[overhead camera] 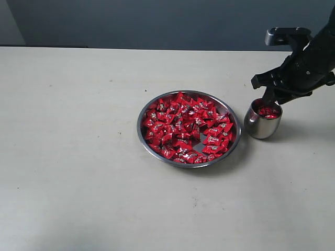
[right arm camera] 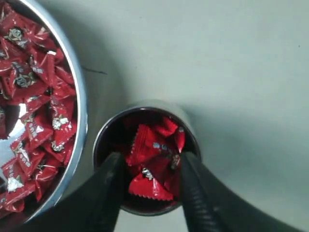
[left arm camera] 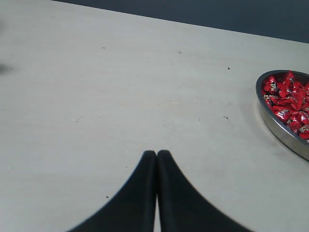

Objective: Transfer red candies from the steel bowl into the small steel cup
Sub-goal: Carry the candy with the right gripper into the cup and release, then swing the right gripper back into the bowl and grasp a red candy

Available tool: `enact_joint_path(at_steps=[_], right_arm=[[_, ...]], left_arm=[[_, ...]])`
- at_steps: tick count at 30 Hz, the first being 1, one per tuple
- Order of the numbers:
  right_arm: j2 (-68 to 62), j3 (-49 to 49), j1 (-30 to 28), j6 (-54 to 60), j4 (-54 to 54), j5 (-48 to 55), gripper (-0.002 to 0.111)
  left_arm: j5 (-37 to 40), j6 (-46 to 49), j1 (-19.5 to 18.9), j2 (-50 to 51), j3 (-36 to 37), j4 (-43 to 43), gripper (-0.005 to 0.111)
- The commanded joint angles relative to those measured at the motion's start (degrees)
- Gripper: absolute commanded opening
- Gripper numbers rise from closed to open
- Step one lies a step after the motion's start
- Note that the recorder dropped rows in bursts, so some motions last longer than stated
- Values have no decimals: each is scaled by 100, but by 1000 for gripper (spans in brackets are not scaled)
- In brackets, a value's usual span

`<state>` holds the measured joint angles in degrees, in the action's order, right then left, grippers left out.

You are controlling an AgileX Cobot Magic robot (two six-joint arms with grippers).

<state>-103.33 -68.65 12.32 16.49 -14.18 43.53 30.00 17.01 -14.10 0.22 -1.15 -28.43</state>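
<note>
The steel bowl [overhead camera: 189, 129] sits mid-table, full of red candies [overhead camera: 186, 128]; its rim [left arm camera: 282, 130] and some candies [left arm camera: 289, 99] show in the left wrist view, and its edge [right arm camera: 77, 96] in the right wrist view. The small steel cup [overhead camera: 261, 121] stands right of the bowl with several red candies [right arm camera: 154, 162] inside. My right gripper [right arm camera: 150, 159] hangs over the cup's mouth [right arm camera: 145, 108], open, fingertips at the rim, nothing gripped. My left gripper [left arm camera: 157, 153] is shut and empty over bare table, away from the bowl; it is outside the exterior view.
The pale tabletop [overhead camera: 73, 146] stretches wide to the left and front of the bowl. A dark wall [overhead camera: 157, 21] runs behind the table's far edge. The right arm [overhead camera: 303, 63] reaches in from the upper right.
</note>
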Motion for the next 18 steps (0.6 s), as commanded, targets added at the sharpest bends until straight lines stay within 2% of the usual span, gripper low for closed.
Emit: enact_joint_path(at_steps=[1, 6, 11, 18], right_arm=[[95, 4, -30, -20, -82, 5, 48], [345, 4, -30, 210, -661, 37, 43], [417, 4, 86, 1190, -2009, 312, 43], [182, 4, 1011, 1562, -2103, 280, 43]], left_arm=[[-40, -9, -9, -22, 10, -4, 0], [-40, -9, -9, -22, 10, -4, 0], [-40, -9, -9, -22, 10, -4, 0], [-40, -9, -9, -22, 10, -4, 0]])
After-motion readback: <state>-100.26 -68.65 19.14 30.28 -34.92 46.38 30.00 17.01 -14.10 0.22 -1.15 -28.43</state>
